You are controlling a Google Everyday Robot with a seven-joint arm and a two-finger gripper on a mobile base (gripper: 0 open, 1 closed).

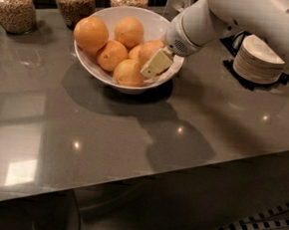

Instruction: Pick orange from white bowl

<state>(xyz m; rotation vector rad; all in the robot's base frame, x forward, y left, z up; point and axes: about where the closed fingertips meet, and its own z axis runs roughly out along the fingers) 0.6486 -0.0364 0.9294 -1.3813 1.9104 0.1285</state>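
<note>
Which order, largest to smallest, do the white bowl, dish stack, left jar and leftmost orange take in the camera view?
1. white bowl
2. dish stack
3. leftmost orange
The left jar is cut off by the frame, so it is left unranked. The gripper sits inside the bowl's right side.

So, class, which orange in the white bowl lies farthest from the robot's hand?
The big orange on the left rim of the white bowl; the others lie closer to the hand, which is at the bowl's right side.
</note>
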